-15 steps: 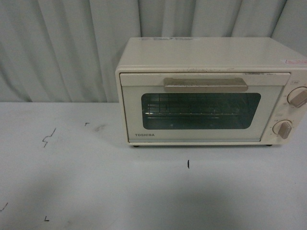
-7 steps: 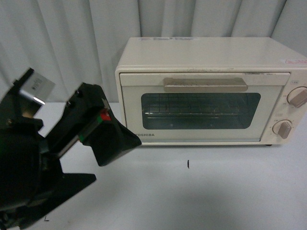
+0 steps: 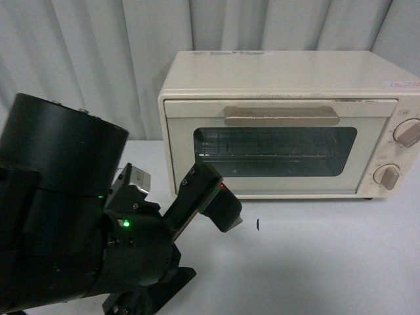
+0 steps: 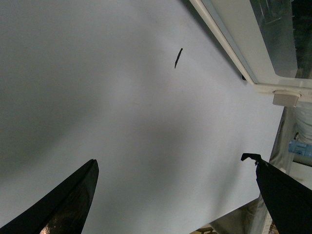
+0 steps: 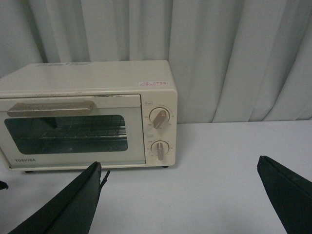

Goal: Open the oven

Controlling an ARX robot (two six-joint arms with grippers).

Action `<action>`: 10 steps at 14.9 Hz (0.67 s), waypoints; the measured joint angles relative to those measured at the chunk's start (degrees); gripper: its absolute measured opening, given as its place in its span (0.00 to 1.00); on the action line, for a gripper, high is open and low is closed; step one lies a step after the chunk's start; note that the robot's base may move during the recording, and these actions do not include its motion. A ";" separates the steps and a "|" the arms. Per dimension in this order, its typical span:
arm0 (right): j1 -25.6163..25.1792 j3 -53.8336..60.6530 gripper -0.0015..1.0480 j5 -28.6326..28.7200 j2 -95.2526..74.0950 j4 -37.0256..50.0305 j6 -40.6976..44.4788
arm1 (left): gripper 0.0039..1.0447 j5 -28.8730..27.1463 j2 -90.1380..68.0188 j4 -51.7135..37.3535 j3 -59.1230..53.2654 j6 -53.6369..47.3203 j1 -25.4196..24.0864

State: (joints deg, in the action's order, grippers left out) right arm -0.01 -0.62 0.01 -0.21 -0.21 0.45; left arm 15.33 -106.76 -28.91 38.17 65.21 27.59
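Observation:
The cream TOSHIBA oven (image 3: 289, 125) stands at the back right of the white table, its door shut. The beige bar handle (image 3: 281, 116) runs across the door top, with two beige knobs (image 3: 408, 133) at the right. A wire rack shows behind the glass. My left gripper (image 3: 211, 247) is open and empty, low over the table in front of the oven's left corner. In the left wrist view the gripper (image 4: 175, 163) frames bare table, with the oven's lower edge (image 4: 253, 44) beyond. My right gripper (image 5: 178, 168) is open and empty, well back from the oven (image 5: 87, 117) and handle (image 5: 51, 108).
A grey curtain (image 3: 98, 59) hangs behind the table. A short black mark (image 3: 258, 224) lies on the table (image 3: 315, 262) in front of the oven and also shows in the left wrist view (image 4: 178, 57). The table's edge (image 4: 234, 214) shows in that view.
My left arm has come into the front view from the lower left and swung its gripper right, toward the oven's left corner. The oven door stays shut.

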 joint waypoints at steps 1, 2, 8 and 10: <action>0.00 0.00 0.94 0.00 0.00 0.00 0.00 | 0.94 -0.11 -2.08 -0.46 1.73 1.31 0.48; 0.00 0.00 0.94 0.00 0.00 0.00 -0.02 | 0.94 -0.28 -4.20 -0.55 3.48 2.54 1.05; 0.00 0.00 0.94 0.00 0.00 0.00 -0.02 | 0.94 -2.01 -11.37 -2.03 6.54 5.35 2.60; 0.00 0.00 0.94 0.00 0.00 0.00 -0.02 | 0.94 -2.97 -11.74 -3.52 6.36 5.53 1.62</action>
State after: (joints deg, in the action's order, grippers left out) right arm -0.01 -0.62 0.01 -0.21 -0.21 0.43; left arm 12.36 -118.50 -32.42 44.53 70.74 29.21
